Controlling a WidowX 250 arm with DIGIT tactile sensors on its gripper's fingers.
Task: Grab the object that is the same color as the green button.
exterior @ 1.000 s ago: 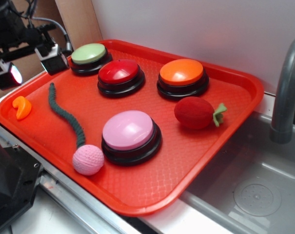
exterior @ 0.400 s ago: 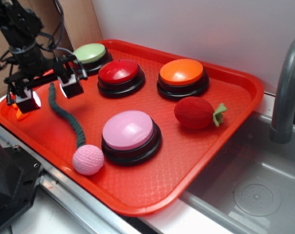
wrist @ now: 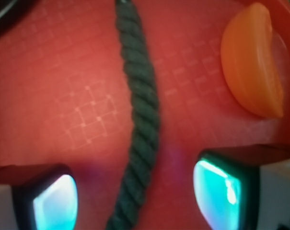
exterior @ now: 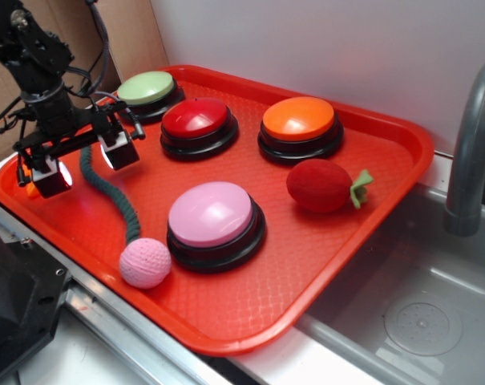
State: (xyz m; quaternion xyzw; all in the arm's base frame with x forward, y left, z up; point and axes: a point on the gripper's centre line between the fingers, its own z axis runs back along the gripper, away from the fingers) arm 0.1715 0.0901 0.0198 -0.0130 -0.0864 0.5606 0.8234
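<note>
Red plastic fills most of the scene: a tray sits on the table beside a sink, carrying four domed buttons, a pink ball, a plush strawberry and an orange wedge. At the tray's far left corner sits the green button, and the only things matching its colour family are the strawberry's leafy top and the dark green rope, which snakes along the left side of the tray from near that button down to the pink ball, touching or almost touching it.

Over the rope's upper stretch hangs the gripper, its fingers spread wide with nothing between them but the rope below. In the wrist view the rope runs top to bottom through the middle of the gap, so its long axis lies across the line on which the fingers would close, one finger on each side. That is the alignment a pinch needs. The rope curves a little here, sitting roughly midway between the fingers in that view. The orange wedge lies just outside the right-hand finger, near enough that a descent drifting that way could catch it. Whether the fingertips touch the tray yet cannot be told.
</note>
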